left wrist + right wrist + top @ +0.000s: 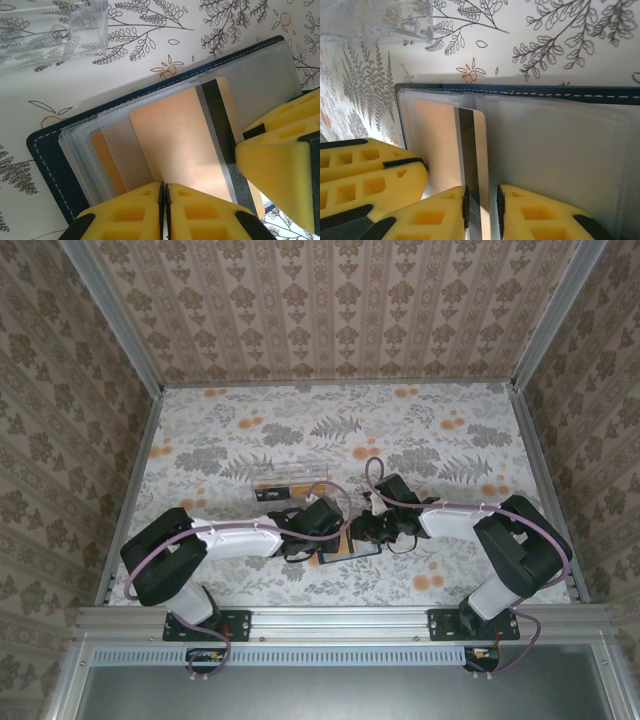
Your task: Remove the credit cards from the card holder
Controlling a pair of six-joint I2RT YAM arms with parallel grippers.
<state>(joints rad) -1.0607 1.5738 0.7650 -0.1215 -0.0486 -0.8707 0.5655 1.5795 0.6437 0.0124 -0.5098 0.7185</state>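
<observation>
**A:** Where is the card holder (50, 165)?

**B:** We see it lying open by the tabletop's (250, 430) near edge, midway along.

**A:** And the pincers?

**B:** The left pincer (164, 202) is pressed together at an orange card's (175, 145) edge. We cannot tell whether it pinches anything. The right pincer (482, 200) is slightly spread, astride that card's black stripe.

**A:** Progress?

**B:** Partway, we judge. That card is on the holder, another sits under a clear sleeve, and two others are already out, in the clear box.

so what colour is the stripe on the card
Black, on a tan card; best in left wrist view.
</observation>
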